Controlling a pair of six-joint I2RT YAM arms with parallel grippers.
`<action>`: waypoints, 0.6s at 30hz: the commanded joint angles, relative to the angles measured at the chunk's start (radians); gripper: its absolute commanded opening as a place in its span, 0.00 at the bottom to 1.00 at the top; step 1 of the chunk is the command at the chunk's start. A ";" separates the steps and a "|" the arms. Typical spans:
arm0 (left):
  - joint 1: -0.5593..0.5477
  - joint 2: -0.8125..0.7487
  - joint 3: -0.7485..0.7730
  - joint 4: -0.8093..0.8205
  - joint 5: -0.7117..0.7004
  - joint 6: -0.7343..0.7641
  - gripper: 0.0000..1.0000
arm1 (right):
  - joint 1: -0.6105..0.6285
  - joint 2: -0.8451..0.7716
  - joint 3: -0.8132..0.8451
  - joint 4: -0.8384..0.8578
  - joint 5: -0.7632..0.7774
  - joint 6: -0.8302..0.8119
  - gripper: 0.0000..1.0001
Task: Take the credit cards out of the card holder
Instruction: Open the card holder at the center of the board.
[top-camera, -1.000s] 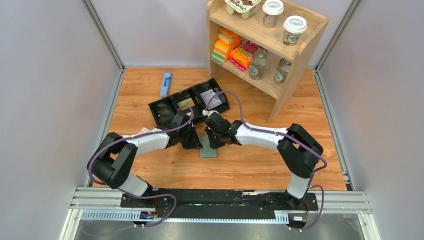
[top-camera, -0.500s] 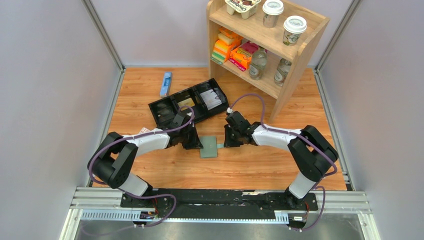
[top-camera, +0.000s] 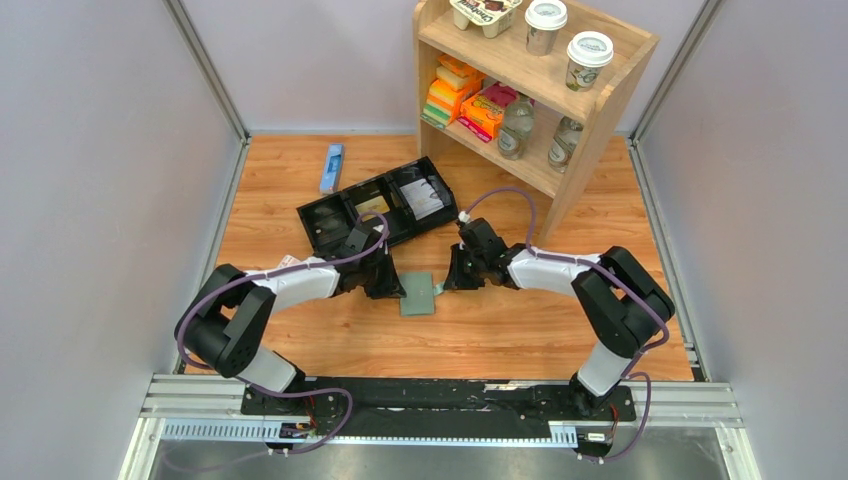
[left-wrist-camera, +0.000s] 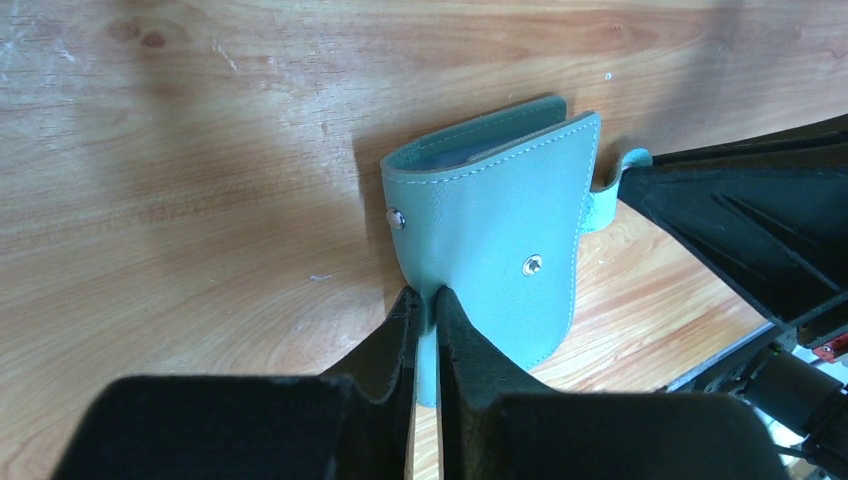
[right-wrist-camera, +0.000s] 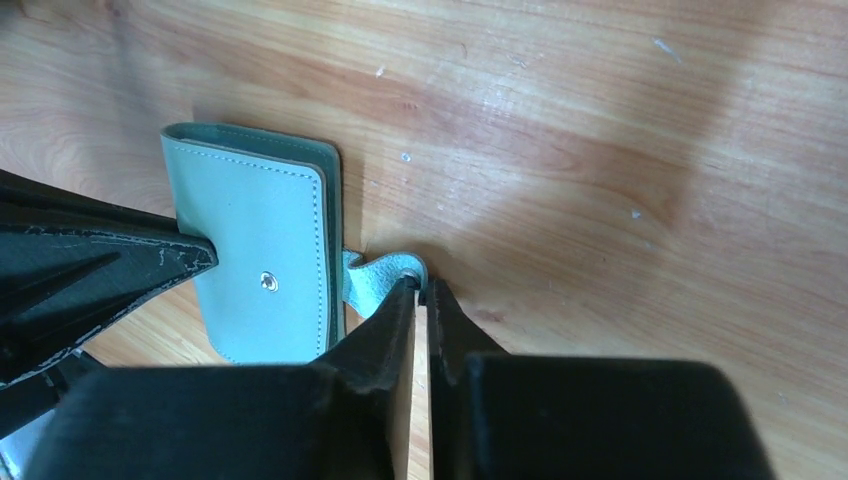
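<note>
The card holder (top-camera: 418, 293) lies closed on the wooden floor, a grey-green folded wallet, seen close in the left wrist view (left-wrist-camera: 490, 230) and the right wrist view (right-wrist-camera: 260, 260). My left gripper (top-camera: 394, 285) (left-wrist-camera: 428, 292) is shut on its left, folded edge. Its small closing tab (right-wrist-camera: 375, 275) (left-wrist-camera: 620, 165) is unsnapped and curls off the right side. My right gripper (top-camera: 451, 280) (right-wrist-camera: 421, 285) pinches the tab's end between its tips. The credit cards are hidden inside the holder.
A black three-compartment tray (top-camera: 325, 225) lies just behind the left arm. A wooden shelf (top-camera: 590, 110) with cups, bottles and packets stands at the back right. A blue packet (top-camera: 332, 168) lies at the back left. Grey walls close both sides.
My right gripper moved from above the card holder to its right side, drawing the tab outward. The left gripper and the holder stayed in place.
</note>
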 joint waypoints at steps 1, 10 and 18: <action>-0.007 -0.032 -0.019 -0.020 -0.023 0.021 0.14 | 0.000 0.026 -0.019 0.063 -0.052 0.011 0.01; -0.065 -0.097 0.100 -0.161 -0.130 0.058 0.80 | -0.001 -0.020 -0.036 0.028 -0.033 0.005 0.00; -0.136 0.040 0.321 -0.342 -0.316 0.088 0.97 | 0.000 -0.057 -0.052 0.032 -0.027 -0.004 0.00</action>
